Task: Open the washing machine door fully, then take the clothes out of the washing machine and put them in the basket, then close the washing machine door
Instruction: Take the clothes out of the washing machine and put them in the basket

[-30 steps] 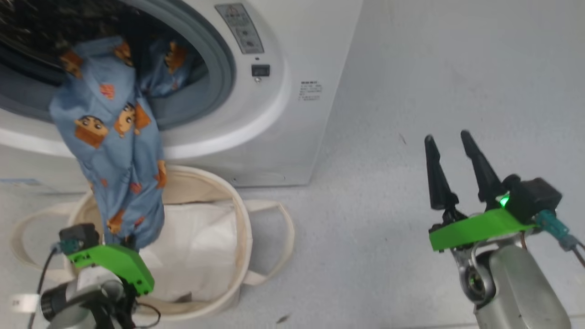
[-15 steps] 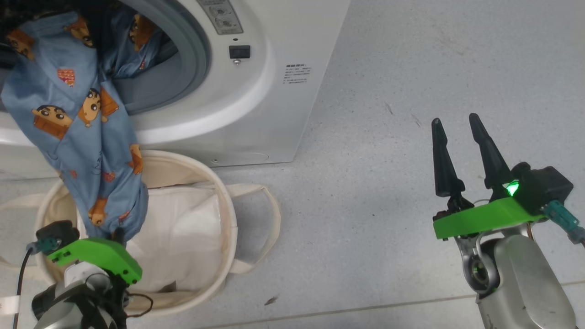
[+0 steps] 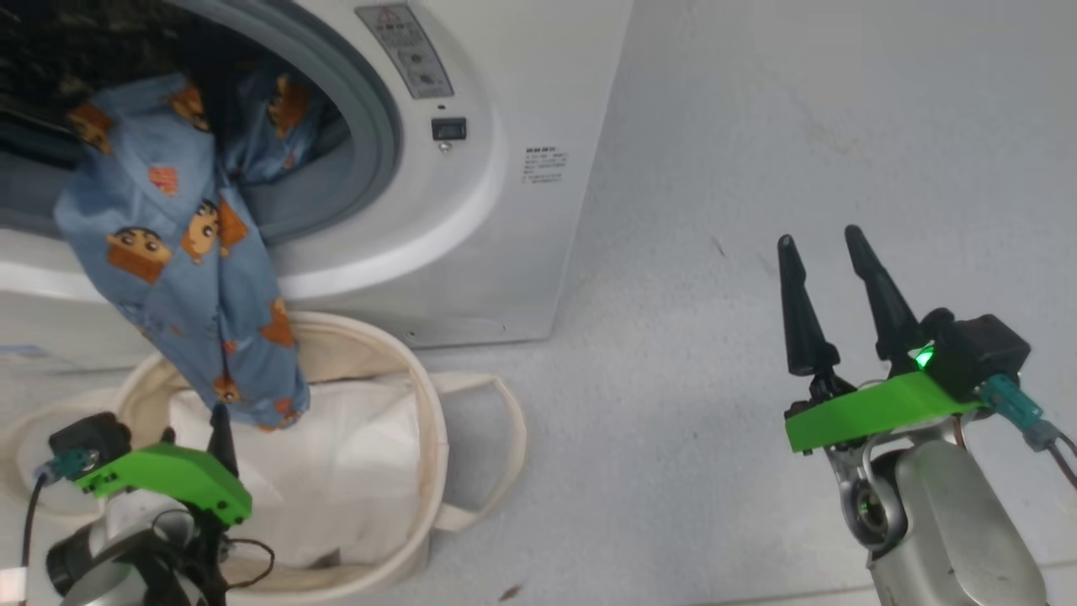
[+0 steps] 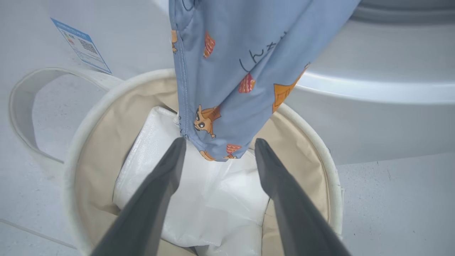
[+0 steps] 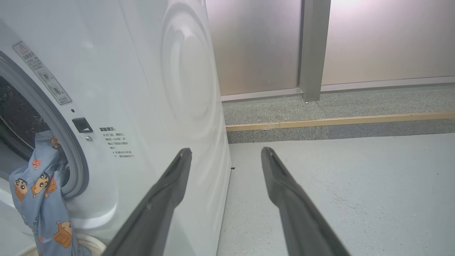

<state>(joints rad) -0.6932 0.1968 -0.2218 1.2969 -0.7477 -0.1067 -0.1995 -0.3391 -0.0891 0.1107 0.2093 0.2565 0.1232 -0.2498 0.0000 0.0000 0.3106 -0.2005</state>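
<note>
Light blue cloth printed with orange-brown cartoon figures, the clothes [image 3: 181,278] hung in one long bunched rope out of the mouth of the washing machine [image 3: 538,101]. Their long axis ran up and down. The top end was tucked in the drum, above and beyond the left gripper [image 4: 219,142], and the bottom end pointed straight down into the basket [image 4: 320,142]. That gripper's jaws stood apart, gripping nothing, and the garment's lower tip dangled in the gap just past their tips. Whether it brushed either finger I couldn't tell. Beneath the jaws lay the white sheet [image 4: 213,206] lining the basket, whose cream rim curved round on both sides of them. Off to the side, the right gripper [image 3: 820,237] hung over the grey floor [image 3: 690,438]. Its jaws were likewise spread wide and empty, with the machine's side panel just to their left, well apart from garment and basket.
</note>
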